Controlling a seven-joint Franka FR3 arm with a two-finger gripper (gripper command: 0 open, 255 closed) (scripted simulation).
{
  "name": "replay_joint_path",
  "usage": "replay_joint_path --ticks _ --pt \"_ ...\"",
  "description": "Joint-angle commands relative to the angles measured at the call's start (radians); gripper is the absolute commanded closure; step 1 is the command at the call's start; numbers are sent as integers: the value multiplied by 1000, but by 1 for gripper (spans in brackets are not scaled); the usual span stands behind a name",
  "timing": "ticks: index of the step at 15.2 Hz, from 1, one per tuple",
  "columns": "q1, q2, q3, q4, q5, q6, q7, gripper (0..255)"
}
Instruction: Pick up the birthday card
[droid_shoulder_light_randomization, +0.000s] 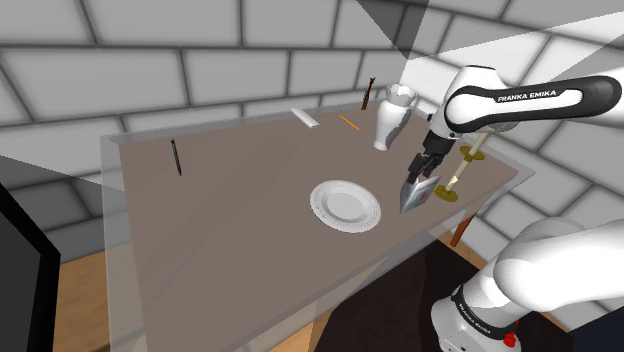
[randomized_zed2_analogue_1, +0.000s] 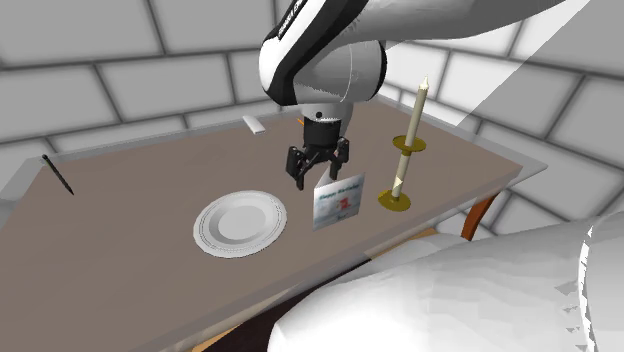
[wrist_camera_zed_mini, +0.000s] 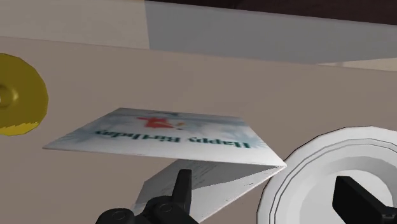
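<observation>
Grey block walls (droid_shoulder_light_randomization: 150, 70) back a brown table (droid_shoulder_light_randomization: 230, 230), and the white arm (droid_shoulder_light_randomization: 520, 98) bends down over its edge. On the table a white plate (randomized_zed2_analogue_1: 240, 222) lies flat. Just beside the plate, toward the gold candlestick (randomized_zed2_analogue_1: 404, 150), stands the birthday card (randomized_zed2_analogue_1: 338, 200), half open like a book with its fold upright. I judge that is why the gripper (randomized_zed2_analogue_1: 318, 176) hangs right above the card, jaws apart and clamped on nothing. The second exterior view gives the card's printed face and how close the gripper is. The shoulder view turns the card into a grey wedge beside the plate. The wrist view adds the readable greeting, with one finger (wrist_camera_zed_mini: 183, 189) before the card's lower panel and the other finger (wrist_camera_zed_mini: 356, 200) over the plate; whether either touches, I cannot tell
</observation>
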Motion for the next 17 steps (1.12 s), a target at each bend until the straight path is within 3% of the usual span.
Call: replay_joint_path --ticks 1,7,8,17 --pt "1 21 -8 -13 -1 35 -7 0" --pt "4 62 -22 -50 -2 112 -15 0" --pt "4 62 -22 -51 -2 112 -15 255" --pt "4 62 -23 -50 -2 112 -15 255"
